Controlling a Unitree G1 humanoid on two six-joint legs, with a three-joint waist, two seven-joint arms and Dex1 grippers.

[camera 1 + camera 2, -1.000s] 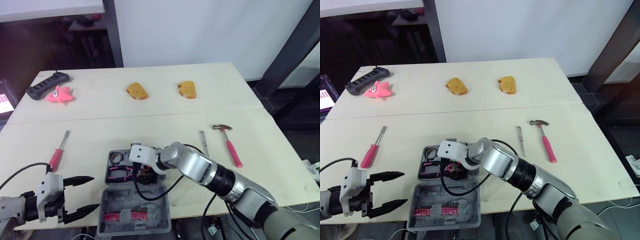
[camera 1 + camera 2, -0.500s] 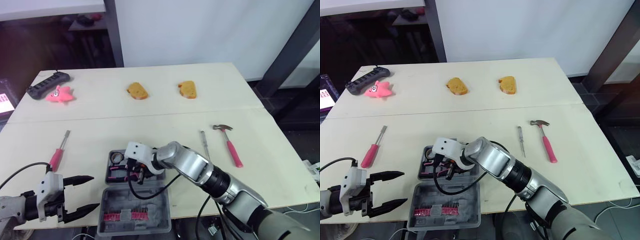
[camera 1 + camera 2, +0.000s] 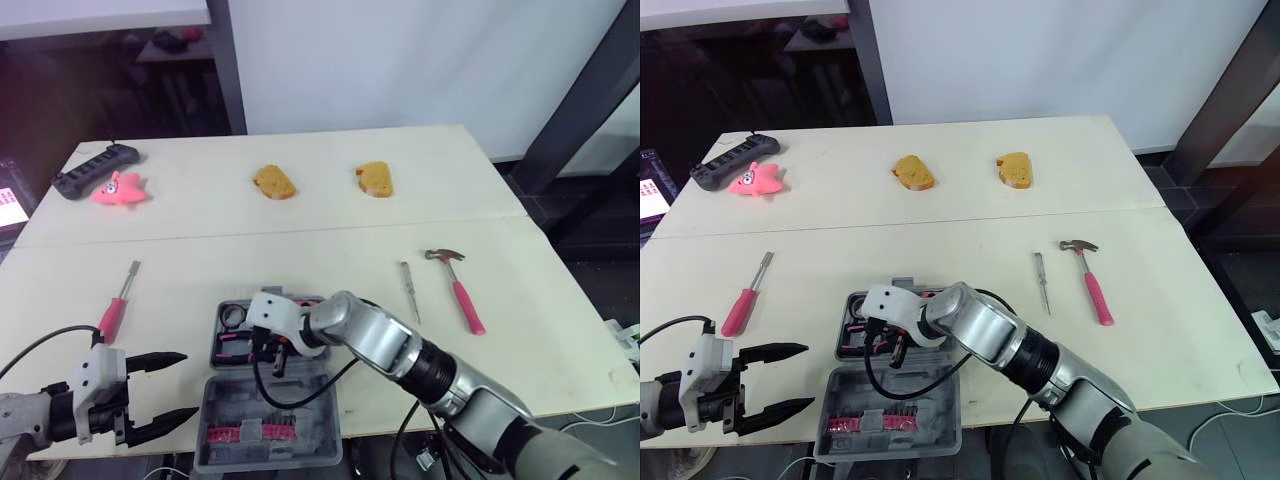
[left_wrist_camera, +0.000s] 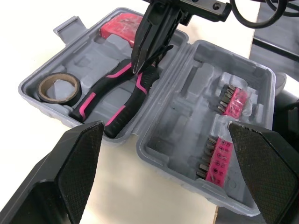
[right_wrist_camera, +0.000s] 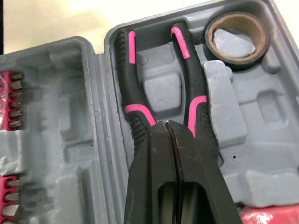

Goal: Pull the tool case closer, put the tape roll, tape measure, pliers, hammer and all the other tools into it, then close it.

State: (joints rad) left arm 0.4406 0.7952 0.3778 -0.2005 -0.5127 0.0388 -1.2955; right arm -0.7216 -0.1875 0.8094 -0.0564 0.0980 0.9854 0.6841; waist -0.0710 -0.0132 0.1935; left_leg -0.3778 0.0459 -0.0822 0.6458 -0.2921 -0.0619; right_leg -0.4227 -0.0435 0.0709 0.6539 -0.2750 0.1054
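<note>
The grey tool case (image 3: 228, 412) lies open at the table's front edge. In its tray half lie the tape roll (image 5: 238, 32), the black-and-pink pliers (image 5: 135, 93) and a red tape measure (image 4: 120, 25); rows of bits (image 4: 216, 156) sit in the lid half. My right gripper (image 5: 167, 125) is shut with nothing in it, its tips pointing down just over the pliers' handles. To the left of the case my left gripper (image 3: 165, 390) stands wide open and empty. The hammer (image 3: 458, 285), a thin metal tool (image 3: 409, 290) and a pink screwdriver (image 3: 118, 305) lie on the table.
Two bread pieces (image 3: 274, 182) (image 3: 374, 179) lie at the back centre. A pink toy (image 3: 120, 189) and a black power strip (image 3: 95, 170) sit at the back left. The table's front edge runs under the front part of the case.
My right gripper has shut, empty, and shifted a little left over the pliers lying in the case. The left arm has stayed still.
</note>
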